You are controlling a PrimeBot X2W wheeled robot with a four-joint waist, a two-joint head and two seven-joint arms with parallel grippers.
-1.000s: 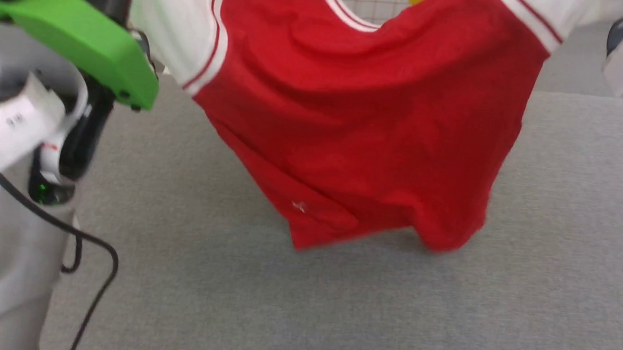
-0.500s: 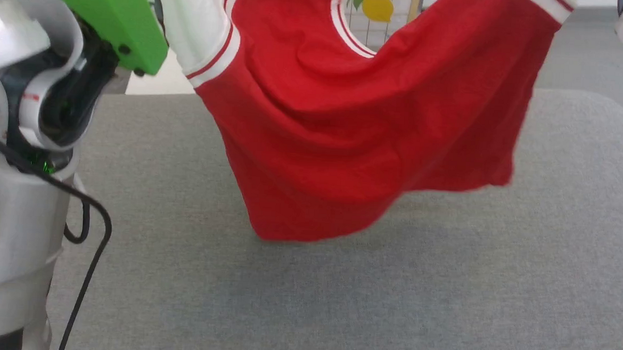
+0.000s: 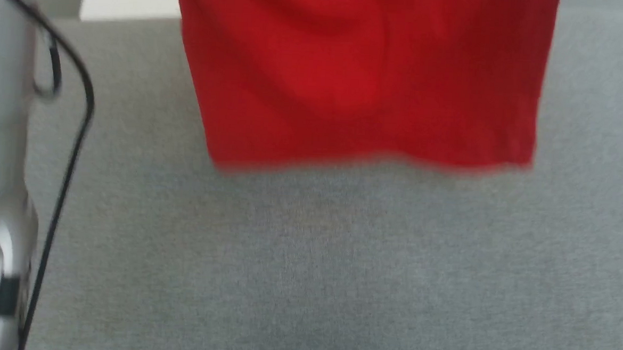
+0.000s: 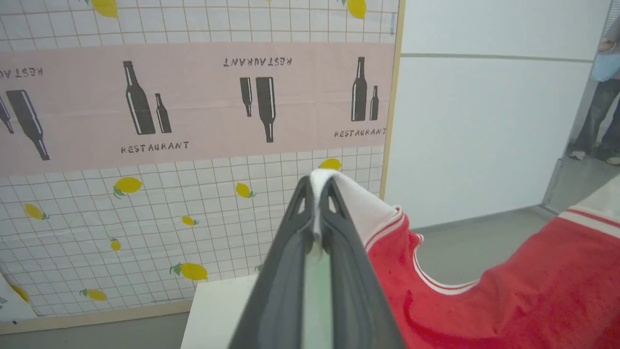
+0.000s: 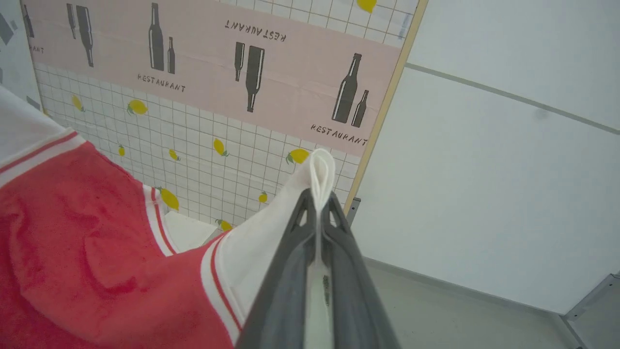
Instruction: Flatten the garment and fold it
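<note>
Flattening step: left gripper (image 4: 317,183) and right gripper (image 5: 319,194), jaws each pinching a white sleeve, hold the garment (image 3: 359,76) hanging over the grey table (image 3: 307,260); next, it likely needs lowering flat.

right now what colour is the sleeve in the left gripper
White sleeve with red-and-white striped trim, best in the left wrist view.

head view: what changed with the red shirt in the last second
The garment was pulled out wider: its sagging middle and slanted hem are now flat and nearly level, though the camera shifted too. Unchanged: left tool and right tool shut on its white sleeves.
</note>
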